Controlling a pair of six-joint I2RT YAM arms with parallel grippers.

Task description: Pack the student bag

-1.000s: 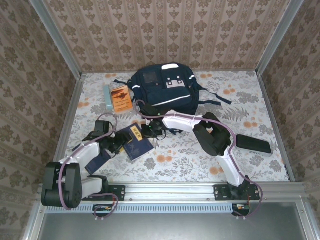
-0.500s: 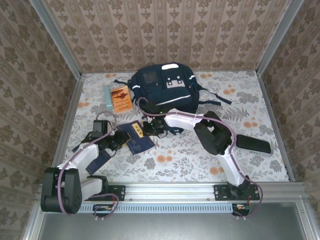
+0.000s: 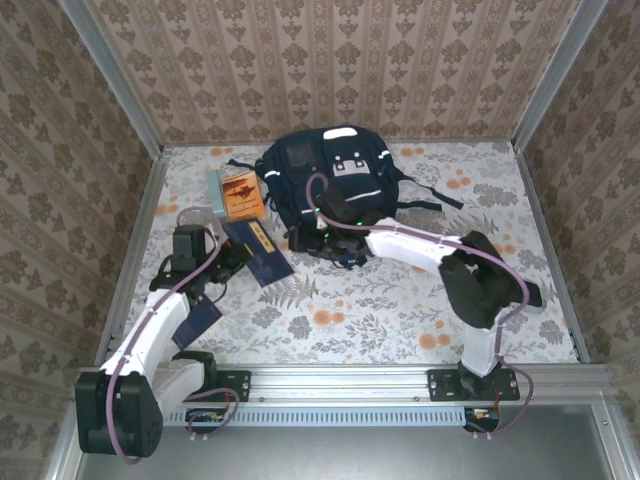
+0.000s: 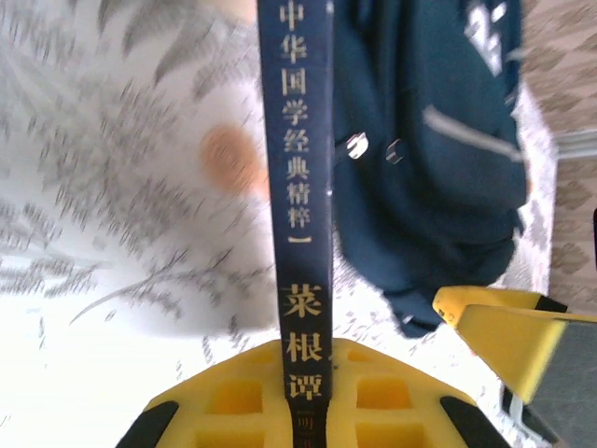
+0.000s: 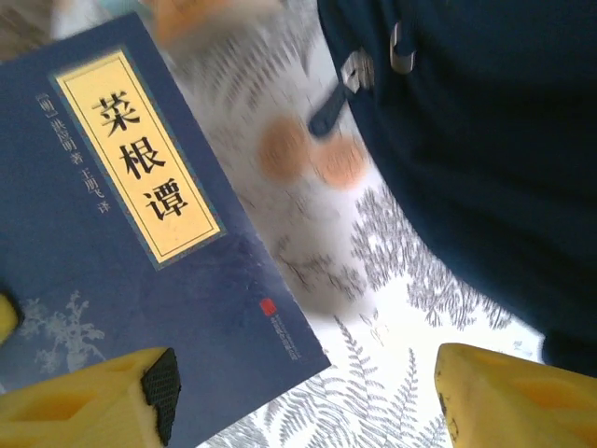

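The student bag (image 3: 330,185), navy with white stripes, lies at the back middle of the table. My left gripper (image 3: 232,262) is shut on a dark blue book (image 3: 258,252) with gold lettering and holds it tilted off the table, left of the bag. In the left wrist view the book's spine (image 4: 303,224) runs up from between the yellow jaws of the left gripper (image 4: 303,397), with the bag (image 4: 420,140) to its right. My right gripper (image 3: 315,236) stands open at the bag's front edge. In the right wrist view the right gripper (image 5: 298,401) is open over the tablecloth, between the book's cover (image 5: 121,233) and the bag (image 5: 485,140).
An orange book (image 3: 243,195) on a teal one (image 3: 214,190) lies at the back left beside the bag. Another dark flat item (image 3: 200,320) lies under my left forearm. A black case (image 3: 535,296) peeks out from behind my right arm. The bag's straps (image 3: 430,192) trail right.
My left gripper has shut on the blue book and carried it up and back-left. My right gripper has let go of the book, opened, and moved back toward the bag.
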